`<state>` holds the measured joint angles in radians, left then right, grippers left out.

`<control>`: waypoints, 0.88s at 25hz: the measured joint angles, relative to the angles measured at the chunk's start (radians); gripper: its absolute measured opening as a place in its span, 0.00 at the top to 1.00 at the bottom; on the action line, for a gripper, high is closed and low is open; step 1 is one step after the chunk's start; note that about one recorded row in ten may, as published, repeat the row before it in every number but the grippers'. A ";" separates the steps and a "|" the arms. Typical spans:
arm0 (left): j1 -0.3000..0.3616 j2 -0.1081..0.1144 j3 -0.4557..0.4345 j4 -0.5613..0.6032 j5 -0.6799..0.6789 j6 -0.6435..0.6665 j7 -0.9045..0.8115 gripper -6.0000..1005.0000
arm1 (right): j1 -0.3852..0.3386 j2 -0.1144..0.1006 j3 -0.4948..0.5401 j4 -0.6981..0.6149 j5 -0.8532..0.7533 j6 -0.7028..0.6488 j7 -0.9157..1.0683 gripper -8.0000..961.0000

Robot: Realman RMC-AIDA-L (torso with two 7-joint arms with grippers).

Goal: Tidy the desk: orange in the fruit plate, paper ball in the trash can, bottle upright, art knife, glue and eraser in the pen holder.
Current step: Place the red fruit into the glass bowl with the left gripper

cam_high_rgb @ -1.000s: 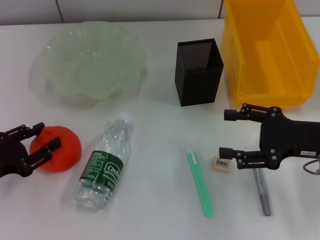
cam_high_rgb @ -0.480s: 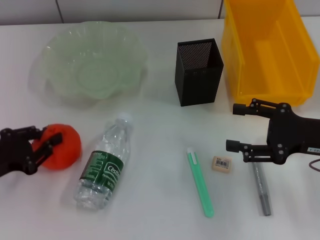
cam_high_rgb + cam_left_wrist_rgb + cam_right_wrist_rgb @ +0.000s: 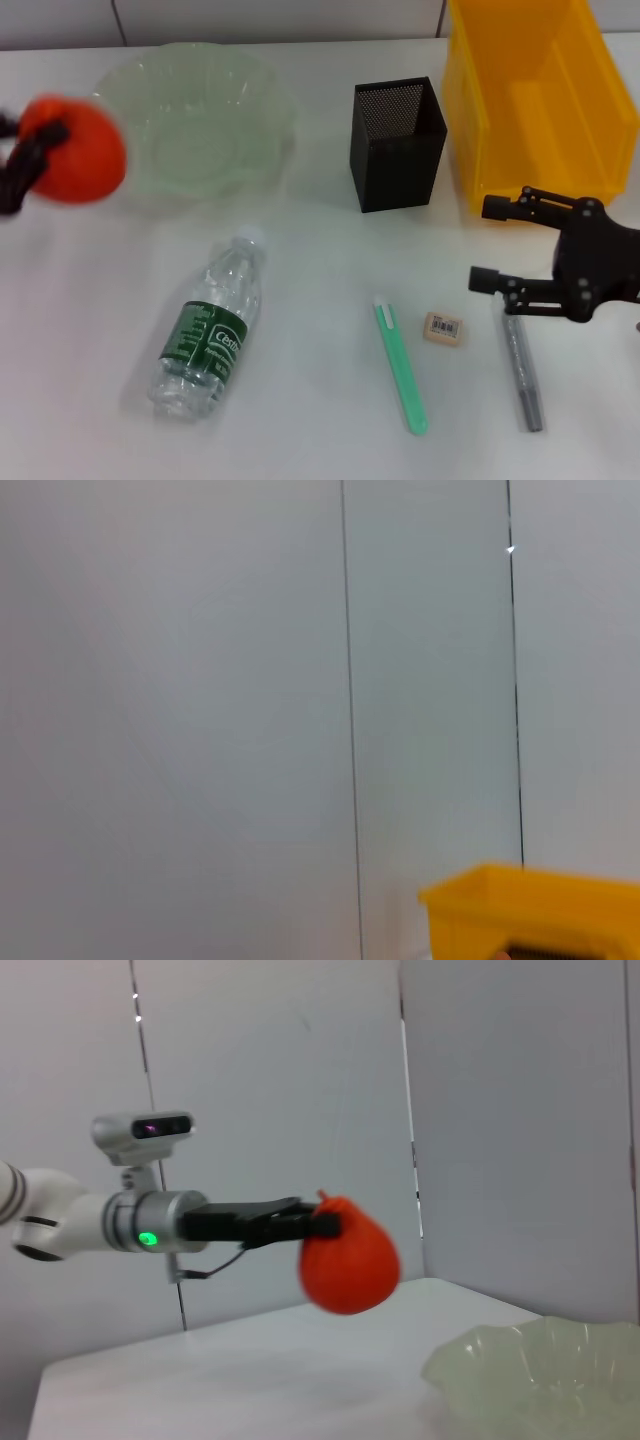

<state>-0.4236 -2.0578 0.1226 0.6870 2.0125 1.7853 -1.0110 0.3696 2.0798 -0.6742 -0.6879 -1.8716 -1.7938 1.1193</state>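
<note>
From the head view, we are holding the orange (image 3: pixel 80 148) in our left claw (image 3: pixel 30 150), raised beside the fruit plate (image 3: pixel 250 95) and not yet in it. Our right claw (image 3: pixel 492 245) is hanging open near the eraser (image 3: pixel 444 328); the bottle (image 3: pixel 210 335) is lying flat. The left wrist view is showing mostly pale wall, with the trash can (image 3: pixel 530 910) low in view. The right wrist view is confirming the clamped orange (image 3: pixel 348 1257) hanging above the worktop (image 3: pixel 230 1380).

Yellow trash can (image 3: pixel 530 910) corner (low in view) against pale wall (image 3: pixel 180 700).
</note>
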 joint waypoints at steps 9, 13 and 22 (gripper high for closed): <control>-0.267 -0.014 0.149 -0.139 0.002 -0.471 -0.032 0.89 | 0.004 0.002 -0.002 -0.165 0.001 -0.017 0.280 0.13; -0.311 -0.016 0.160 -0.203 -0.015 -0.602 -0.027 0.85 | 0.008 0.001 -0.010 -0.199 -0.005 -0.013 0.368 0.13; -0.265 -0.012 0.227 -0.157 -0.022 -0.550 -0.040 0.67 | 0.003 -0.001 -0.184 -0.562 -0.065 -0.013 0.759 0.13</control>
<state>-0.6887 -2.0693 0.3494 0.5299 1.9905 1.2353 -1.0510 0.3729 2.0791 -0.8580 -1.2503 -1.9364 -1.8063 1.8782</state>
